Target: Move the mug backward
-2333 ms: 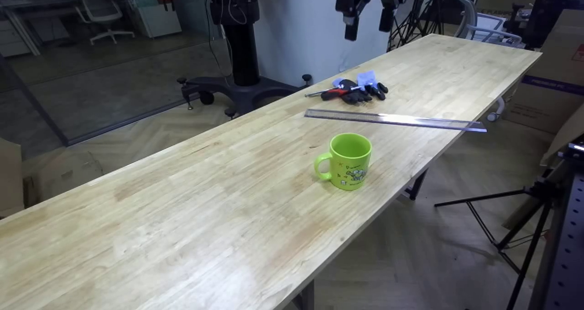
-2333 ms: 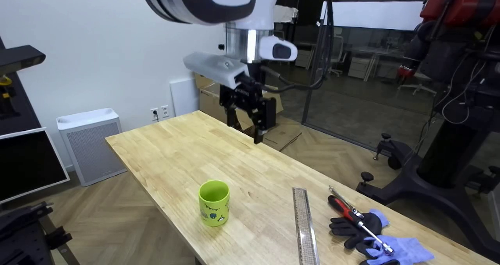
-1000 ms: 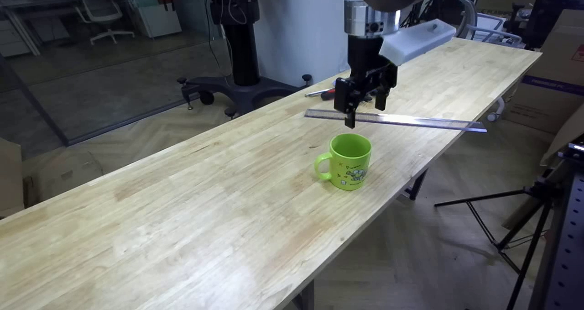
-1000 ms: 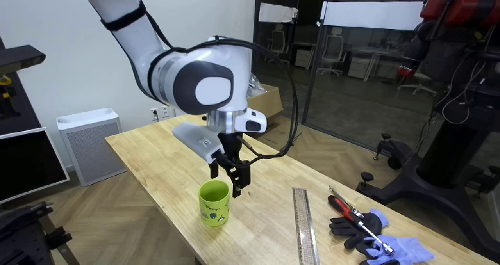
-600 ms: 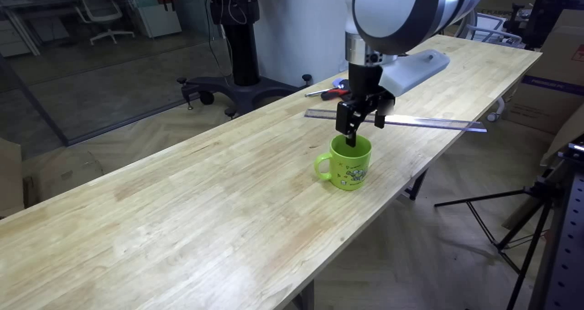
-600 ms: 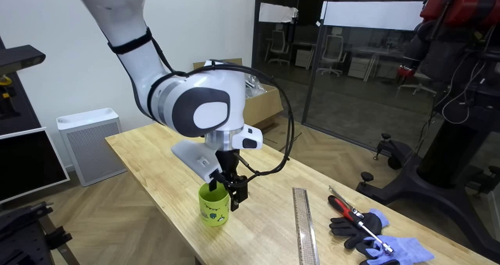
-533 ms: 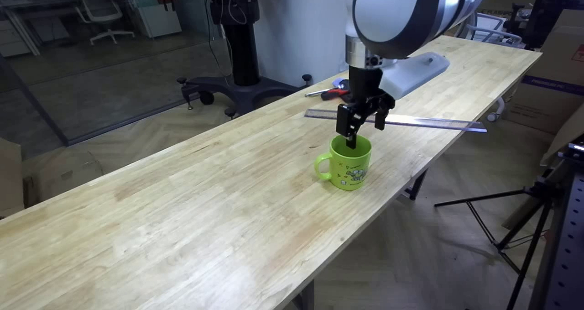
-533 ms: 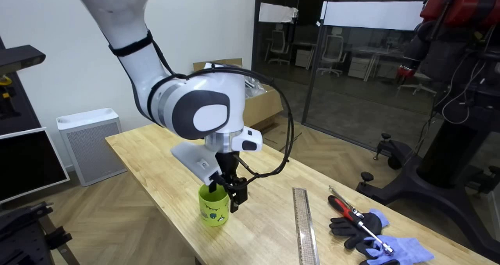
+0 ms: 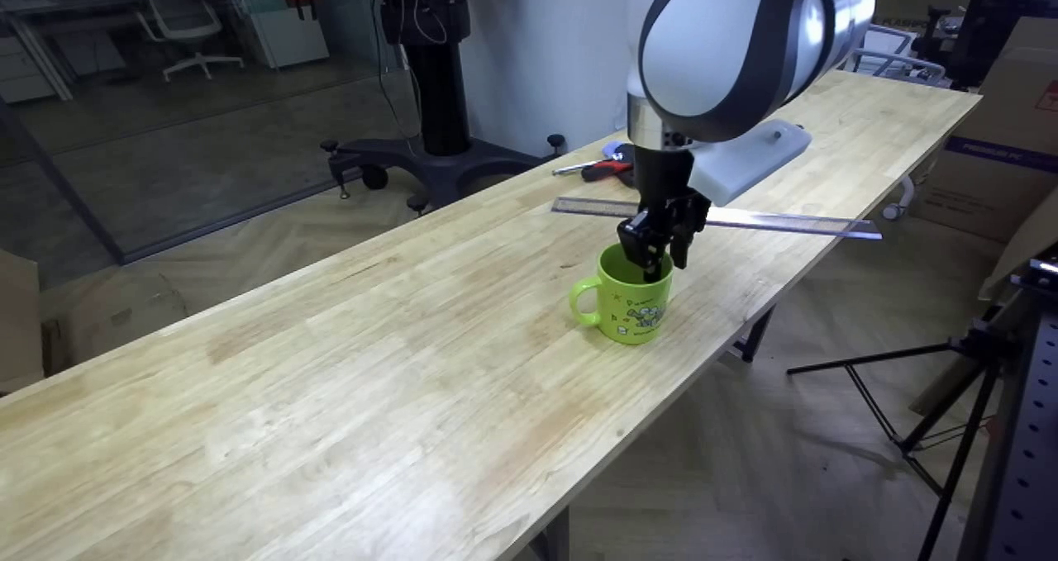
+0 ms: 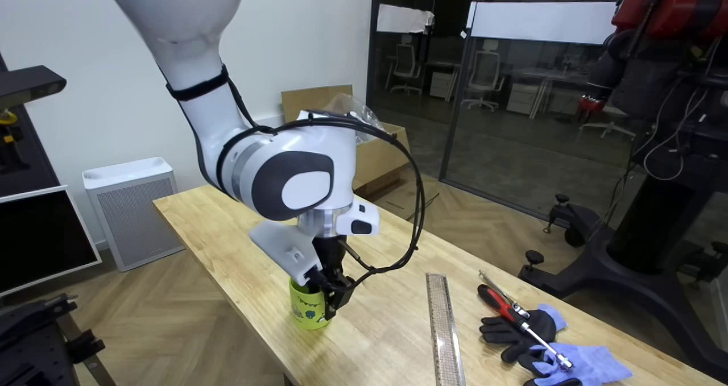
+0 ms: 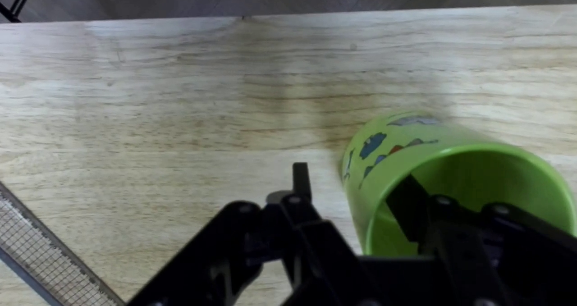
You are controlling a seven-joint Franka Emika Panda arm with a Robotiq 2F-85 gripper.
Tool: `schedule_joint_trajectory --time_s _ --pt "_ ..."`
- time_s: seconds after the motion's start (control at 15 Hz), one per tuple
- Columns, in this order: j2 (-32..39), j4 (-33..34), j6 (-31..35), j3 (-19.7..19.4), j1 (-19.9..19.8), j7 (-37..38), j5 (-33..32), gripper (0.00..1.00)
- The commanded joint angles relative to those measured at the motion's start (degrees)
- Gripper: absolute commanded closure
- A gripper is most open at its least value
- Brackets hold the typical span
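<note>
A spread black pincer [image 11: 354, 189] is straddling the wall of a lime-green cylindrical mug [image 9: 631, 309], risking toppling through uneven closing.

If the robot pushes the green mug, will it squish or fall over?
The green mug probably won't squish: its smooth sides look hard. It stands upright and looks chunky, so a gentle low push would likely slide it. If it did tip, the loop handle might stop it rolling far.
</note>
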Motion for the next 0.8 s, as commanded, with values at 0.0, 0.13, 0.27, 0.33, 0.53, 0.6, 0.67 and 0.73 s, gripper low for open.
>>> schedule_joint_trajectory --time_s 0.0,0.13,0.27,0.33,0.53,0.6,0.67,0.73 --pt "0.8 0.9 0.6 0.0 0.3 -0.5 -0.2 0.81" --pt "0.4 0.7 -0.1 0.6 0.2 -1.4 -0.1 0.95" --pt "0.1 0.7 -1.1 1.8 -0.2 -2.7 0.4 1.0" --pt "0.0 0.9 -1.8 2.5 -0.7 -3.6 0.8 1.0" --pt "0.1 1.3 -4.1 3.4 -1.5 -5.7 1.2 0.98" --pt "0.1 1.5 -4.8 3.8 -1.9 -6.4 1.5 0.98" --pt "0.0 1.7 -5.5 4.1 -2.3 -7.1 1.9 0.98" --pt "-0.1 1.8 -5.9 4.2 -2.6 -7.5 2.0 0.98"
